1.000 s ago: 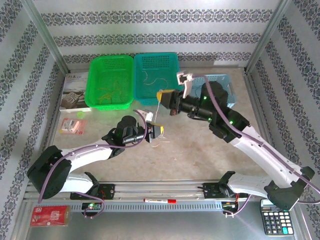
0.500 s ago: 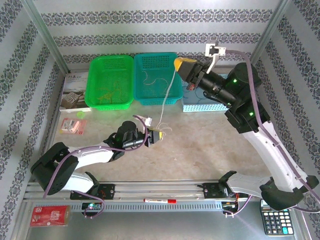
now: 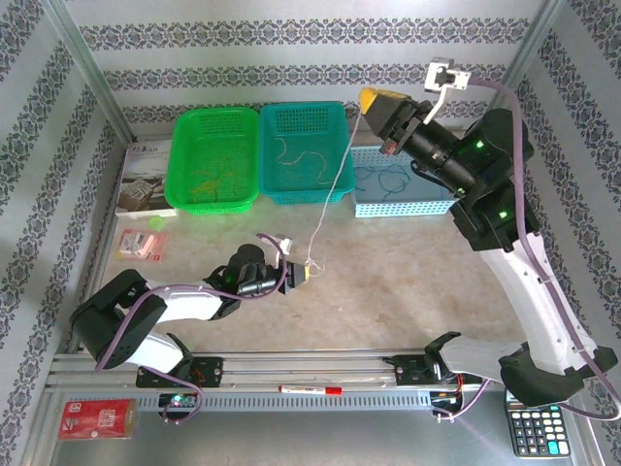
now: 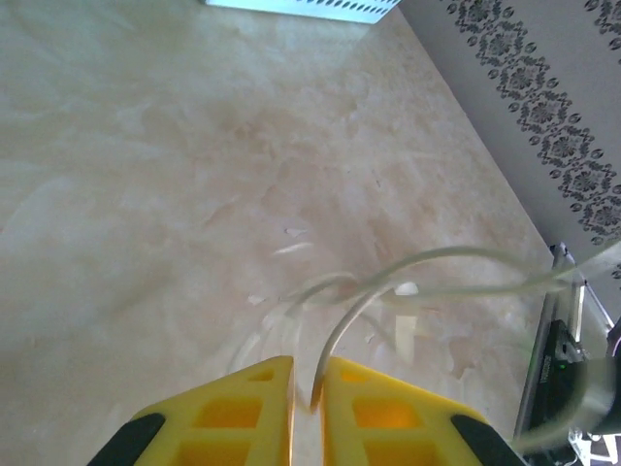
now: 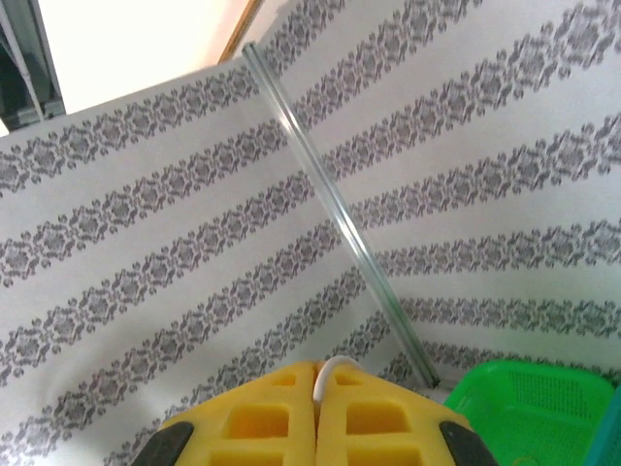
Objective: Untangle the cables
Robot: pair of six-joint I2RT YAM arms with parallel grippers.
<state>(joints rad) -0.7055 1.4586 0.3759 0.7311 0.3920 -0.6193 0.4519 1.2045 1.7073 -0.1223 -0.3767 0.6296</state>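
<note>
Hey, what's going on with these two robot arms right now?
The two arms hold a thin white cable stretched between them. The right gripper, raised high, has its yellow fingers shut on the upper end. The left gripper, low over the beige table, pinches the lower part, with a few loose loops beyond its fingers.

You've got a green basket (image 3: 213,202), teal basket (image 3: 306,194) and lt-blue basket (image 3: 403,207) side by side at the back. Calculator (image 3: 537,430) sits btm right, red packet (image 3: 95,418) btm left.
</note>
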